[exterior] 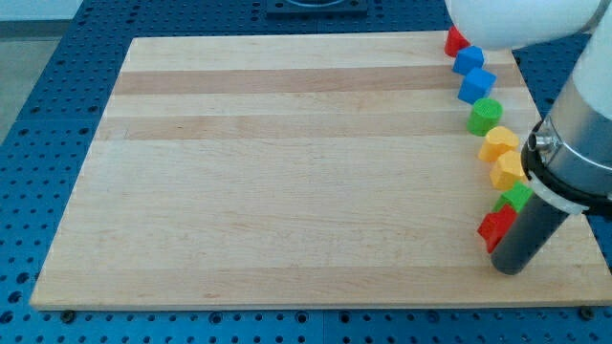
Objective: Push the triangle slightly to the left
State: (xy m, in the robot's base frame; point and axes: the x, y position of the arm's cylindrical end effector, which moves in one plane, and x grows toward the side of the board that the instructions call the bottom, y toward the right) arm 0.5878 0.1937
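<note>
Pale wooden board (287,172) on blue pegboard carries the blocks in a column at the view's right. Which one is the triangle cannot be told; the top red block (455,41) seems likeliest. No fingers are fitted. My tip (510,268) rests beside the lower red block (495,229), so it should be brought round to the triangle's right side and eased left briefly.

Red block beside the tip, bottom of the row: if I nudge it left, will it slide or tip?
Probably slides: the red block looks low and flat-based on the smooth wooden board. It looks small and rigid, so likely light. My tip stands just to its right; the green block crowding it above may shift too.
</note>
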